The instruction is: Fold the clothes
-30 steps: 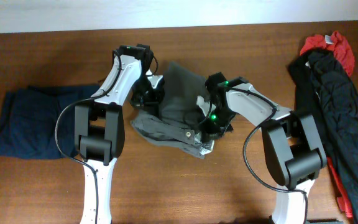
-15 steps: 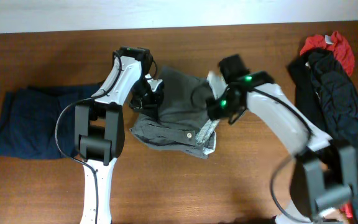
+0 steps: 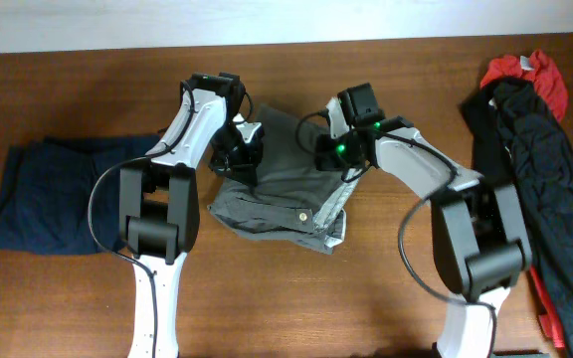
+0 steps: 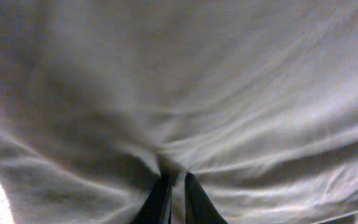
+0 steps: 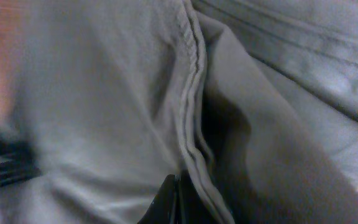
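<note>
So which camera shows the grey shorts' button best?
The overhead view: the pale button sits on the waistband of the grey shorts. Both wrist views show only close-up grey cloth, no button.

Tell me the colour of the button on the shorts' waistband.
Pale, off-white button against the mid-grey shorts; the overhead view shows it best.

The shorts (image 3: 285, 184) are being held bunched at the middle of the table (image 3: 68, 89). They are being gripped at their left edge by the left gripper (image 3: 239, 149), while the closed right gripper is being moved over their upper right edge. The waistband with its button (image 3: 302, 214) is being shown nearest the robot. A navy garment (image 3: 53, 194) is being seen far left, and a black and red pile (image 3: 530, 119) far right.
</note>
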Motion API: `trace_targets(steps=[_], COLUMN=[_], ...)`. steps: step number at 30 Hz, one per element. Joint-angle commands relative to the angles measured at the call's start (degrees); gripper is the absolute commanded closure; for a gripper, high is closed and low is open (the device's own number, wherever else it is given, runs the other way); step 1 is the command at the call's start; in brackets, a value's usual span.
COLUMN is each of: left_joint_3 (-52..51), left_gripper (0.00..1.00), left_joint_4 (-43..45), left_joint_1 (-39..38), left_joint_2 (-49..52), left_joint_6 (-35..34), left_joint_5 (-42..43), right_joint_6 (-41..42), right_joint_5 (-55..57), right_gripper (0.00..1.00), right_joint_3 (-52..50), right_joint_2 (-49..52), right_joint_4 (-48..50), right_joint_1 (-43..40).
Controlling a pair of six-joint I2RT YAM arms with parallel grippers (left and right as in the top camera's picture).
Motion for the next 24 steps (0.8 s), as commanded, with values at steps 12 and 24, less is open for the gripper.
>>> trace_targets(steps=[12,24], left_joint_3=[3.5,22.75], left_gripper=[0.89,0.41], left_joint_4=[-2.1,-5.6], left_joint_1=[1.16,6.97], left_joint_2=[0.04,-0.04], left_joint_6=[1.4,6.86], left_joint_5=[-0.96,4.59], right_joint_6=[-8.68,-21.35], right_joint_5=[-22.56,-29.38], right_gripper=[0.95,0.96], right_joint_3=[1.11,1.09], right_joint_2=[-1.7,-10.88], right_joint_4=[-13.46,-23.43], right_joint_1=[-20.96,-11.43])
